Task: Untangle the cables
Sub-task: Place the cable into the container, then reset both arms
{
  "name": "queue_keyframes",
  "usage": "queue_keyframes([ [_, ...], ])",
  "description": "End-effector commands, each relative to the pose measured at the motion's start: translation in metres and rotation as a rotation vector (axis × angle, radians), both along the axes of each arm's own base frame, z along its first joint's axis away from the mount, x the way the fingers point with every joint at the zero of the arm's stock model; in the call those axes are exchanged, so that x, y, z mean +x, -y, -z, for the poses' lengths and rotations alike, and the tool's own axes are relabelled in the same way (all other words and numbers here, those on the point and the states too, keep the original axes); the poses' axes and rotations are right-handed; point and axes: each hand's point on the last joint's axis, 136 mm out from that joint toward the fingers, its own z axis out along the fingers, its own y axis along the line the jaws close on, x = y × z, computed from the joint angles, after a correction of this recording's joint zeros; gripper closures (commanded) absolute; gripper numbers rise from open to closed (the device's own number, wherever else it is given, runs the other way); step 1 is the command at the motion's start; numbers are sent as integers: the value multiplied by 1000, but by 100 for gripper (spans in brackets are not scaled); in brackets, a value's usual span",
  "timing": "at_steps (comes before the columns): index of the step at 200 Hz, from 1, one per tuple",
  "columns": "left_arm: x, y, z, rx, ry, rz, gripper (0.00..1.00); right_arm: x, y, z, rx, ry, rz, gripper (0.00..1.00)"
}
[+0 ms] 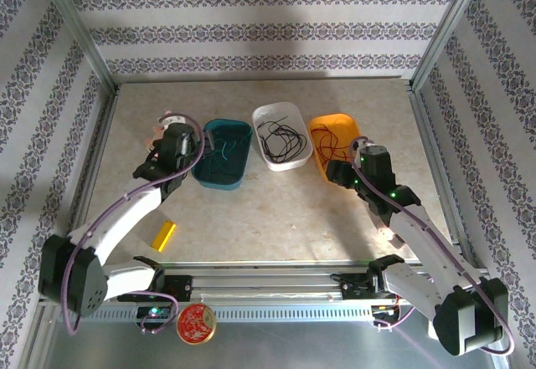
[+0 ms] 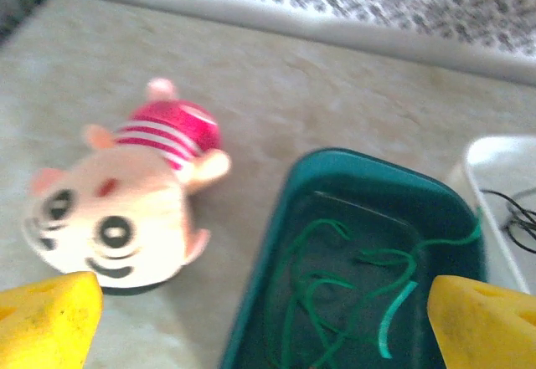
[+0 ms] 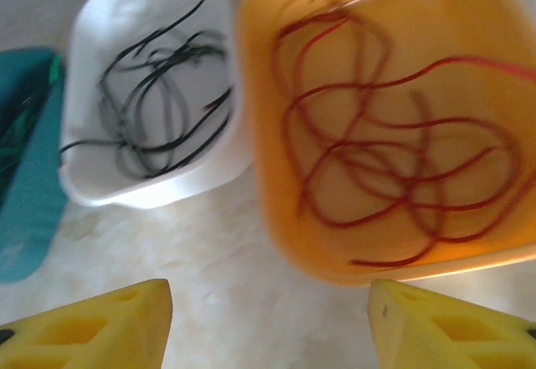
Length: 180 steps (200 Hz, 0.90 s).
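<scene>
Cables (image 3: pixel 394 168) thin, loopy, grouped by colour in three tubs (image 3: pixel 469 26).

No text, label, brand or number can be read. A round red disc (image 1: pixel 196 325) at the bottom of the overhead view carries pale markings, too small to make out.

The table (image 1: pixel 276 218) is a pale, marbled beige surface. 3 tubs stand on it in a row toward the far side: a teal tub (image 1: pixel 219 183) on the left, a white tub (image 1: pixel 295 165) in the middle and an orange tub (image 1: pixel 345 120) on the right, each just beside the next. A toy hamster (image 1: pixel 167 123) with a red-striped shirt lies left of the teal tub. A yellow block (image 1: pixel 164 236) lies well apart from them, toward the front left.
</scene>
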Motion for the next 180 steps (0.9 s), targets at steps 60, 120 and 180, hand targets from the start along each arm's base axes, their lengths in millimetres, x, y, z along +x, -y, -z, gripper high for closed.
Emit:
queue_keyframes([
  [60,-34,-90,52,541,-162,-324,1,41,101,7,-602,289,375,2],
  [120,9,-67,95,485,-9,-200,1,70,106,20,-634,359,391,2],
  [180,29,-53,102,445,-7,-87,1,90,98,38,-429,425,249,2],
])
